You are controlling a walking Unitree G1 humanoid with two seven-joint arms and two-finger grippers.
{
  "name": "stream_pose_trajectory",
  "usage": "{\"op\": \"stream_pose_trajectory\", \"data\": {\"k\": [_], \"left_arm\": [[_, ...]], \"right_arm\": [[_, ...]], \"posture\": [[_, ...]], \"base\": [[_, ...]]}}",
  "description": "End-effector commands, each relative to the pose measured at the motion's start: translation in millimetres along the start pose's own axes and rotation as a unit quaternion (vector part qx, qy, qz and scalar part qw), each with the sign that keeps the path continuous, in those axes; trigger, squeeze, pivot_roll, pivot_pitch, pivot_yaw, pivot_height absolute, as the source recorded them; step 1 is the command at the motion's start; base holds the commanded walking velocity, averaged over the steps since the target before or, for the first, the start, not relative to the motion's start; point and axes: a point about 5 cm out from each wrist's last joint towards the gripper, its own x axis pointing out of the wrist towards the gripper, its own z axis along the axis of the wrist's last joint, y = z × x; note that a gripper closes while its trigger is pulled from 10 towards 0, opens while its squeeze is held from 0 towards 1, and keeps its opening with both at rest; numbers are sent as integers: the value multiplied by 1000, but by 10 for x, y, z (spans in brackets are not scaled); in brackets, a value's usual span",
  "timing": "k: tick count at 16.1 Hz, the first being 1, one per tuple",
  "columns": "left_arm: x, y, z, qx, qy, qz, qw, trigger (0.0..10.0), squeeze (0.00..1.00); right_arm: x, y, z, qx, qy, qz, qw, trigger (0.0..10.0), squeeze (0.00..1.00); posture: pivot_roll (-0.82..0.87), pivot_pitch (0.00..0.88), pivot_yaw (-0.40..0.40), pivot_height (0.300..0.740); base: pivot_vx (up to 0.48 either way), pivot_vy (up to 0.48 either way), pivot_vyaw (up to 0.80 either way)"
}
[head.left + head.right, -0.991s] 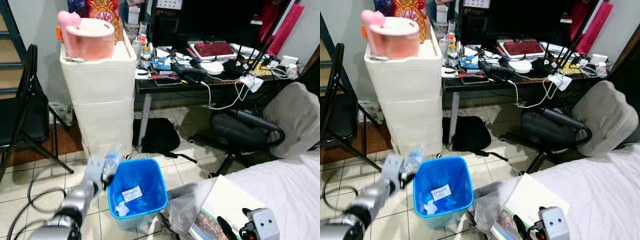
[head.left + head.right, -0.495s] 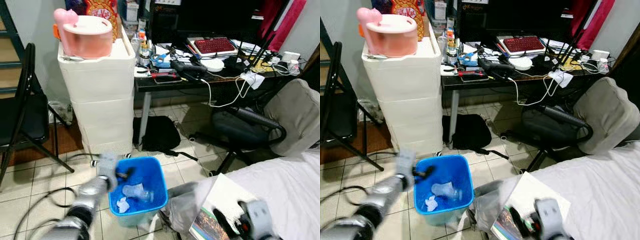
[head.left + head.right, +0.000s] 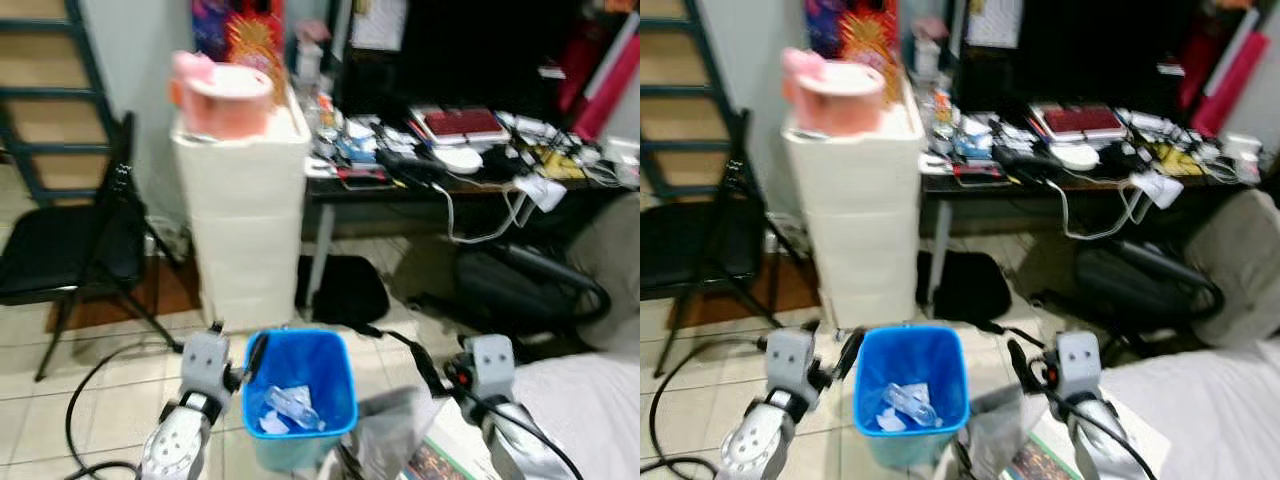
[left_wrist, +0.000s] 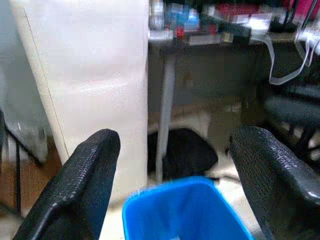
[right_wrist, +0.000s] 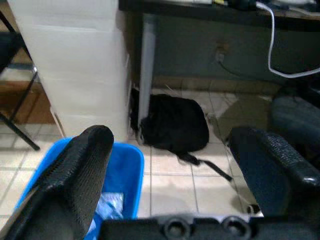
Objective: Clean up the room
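Observation:
A blue waste bin [image 3: 298, 335] stands on the tiled floor in front of me. Inside it lie a clear plastic bottle [image 3: 293, 405] and some crumpled paper [image 3: 880, 420]. My left gripper [image 3: 250, 355] is just left of the bin's rim, open and holding nothing. In the left wrist view its fingers [image 4: 87, 175] stand wide apart above the bin [image 4: 185, 210]. My right gripper [image 3: 1022, 365] is raised to the right of the bin, open and empty. The right wrist view has a black bag between the spread fingers [image 5: 80, 170].
A white drawer cabinet [image 3: 245, 220] with a pink pot [image 3: 225, 95] is behind the bin. A cluttered desk [image 3: 450, 165] has a black bag [image 3: 345, 290] beneath it. An office chair [image 3: 540, 290] is on the right, a folding chair [image 3: 70, 240] on the left, and a cable [image 3: 90, 390] crosses the floor.
The left gripper opened and let the clear bottle drop into the bin, then drew back to the bin's left side. The right arm rose into view. The camera tilted up.

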Motion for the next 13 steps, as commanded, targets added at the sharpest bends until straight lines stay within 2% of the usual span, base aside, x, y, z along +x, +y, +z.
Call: {"op": "stream_pose_trajectory", "data": {"k": [1, 6, 10, 13], "left_arm": [[1, -108, 11, 11, 12, -12, 1000, 10000, 0], [46, -66, 37, -17, 31, 5, 999, 10000, 0], [76, -73, 38, -3, 44, -9, 999, 10000, 0], [114, -11, 1, -17, 56, -2, 998, 10000, 0]], "right_arm": [[50, -1, -37, -4, 4, -2, 1000, 10000, 0], [171, 16, -38, -7, -2, 8, 1000, 10000, 0], [192, -1, -47, -5, -8, 5, 1000, 10000, 0], [196, -15, -62, 1, -10, 3, 1000, 10000, 0]], "posture": [[119, 0, -120, 740], [110, 0, -114, 740], [89, 0, -100, 740], [78, 0, -93, 740]], "base": [[0, 0, -800], [0, 0, -800], [0, 0, -800], [0, 0, -800]]}}
